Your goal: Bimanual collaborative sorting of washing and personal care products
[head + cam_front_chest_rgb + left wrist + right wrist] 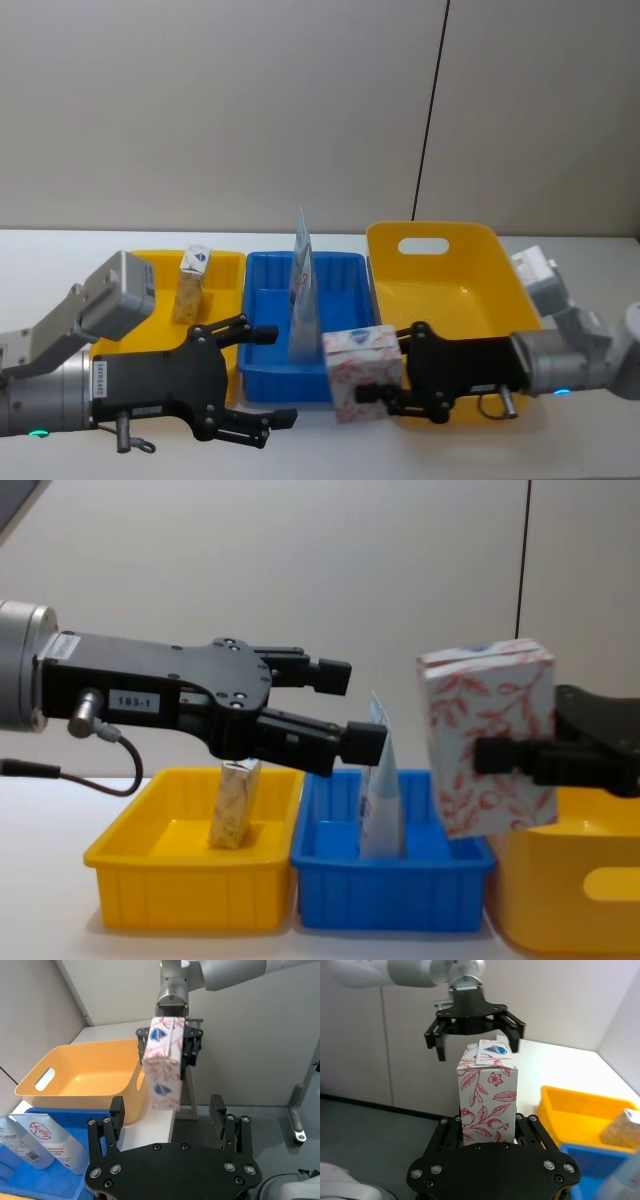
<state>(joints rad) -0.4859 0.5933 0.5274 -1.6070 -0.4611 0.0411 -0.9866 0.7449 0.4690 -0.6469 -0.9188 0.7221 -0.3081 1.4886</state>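
A white carton [350, 372] with red leaf print and a blue top mark hangs in the air in front of the blue bin [262, 300]. My right gripper [374, 372] is shut on its sides. From the left, my left gripper [275, 375] faces the carton with its fingers [362, 742] spread open and a small gap between them and the carton [490, 735]. Two tall pale tubes stand upright in the blue bin. In the right wrist view the carton [487, 1092] stands upright between my fingers, and the left gripper [475, 1022] hangs open beyond it.
A small yellow bin [228, 264] at the left holds a beige carton [192, 283] with a blue top mark. A large yellow bin with a handle slot [450, 290] stands empty at the right. All three bins sit side by side on the white table [60, 250].
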